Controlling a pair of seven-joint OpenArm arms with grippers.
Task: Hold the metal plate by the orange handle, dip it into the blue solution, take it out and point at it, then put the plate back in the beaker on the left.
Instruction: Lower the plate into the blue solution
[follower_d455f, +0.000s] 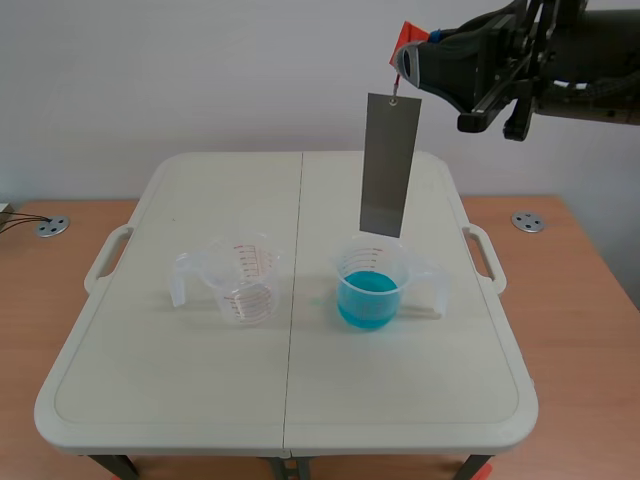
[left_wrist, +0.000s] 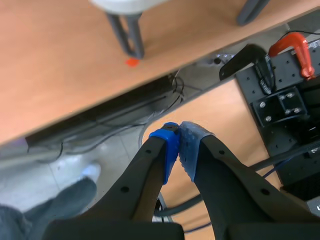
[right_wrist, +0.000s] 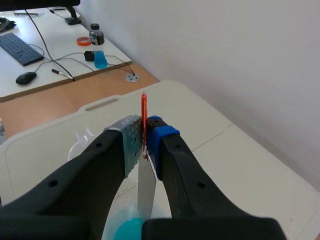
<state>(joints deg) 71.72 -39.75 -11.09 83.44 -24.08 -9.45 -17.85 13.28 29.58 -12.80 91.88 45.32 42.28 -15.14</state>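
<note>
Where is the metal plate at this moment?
Scene view: the metal plate hangs by its orange handle from the right gripper, above the beaker of blue solution, right of centre.

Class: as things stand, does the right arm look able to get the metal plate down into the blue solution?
Probably yes: the right gripper, shut on the orange handle, holds the metal plate hanging just over the blue solution, with nothing between them.

A cream folding table (follower_d455f: 150, 400) sits on a light wooden surface (follower_d455f: 590, 330) before a plain white wall (follower_d455f: 200, 70)
</note>
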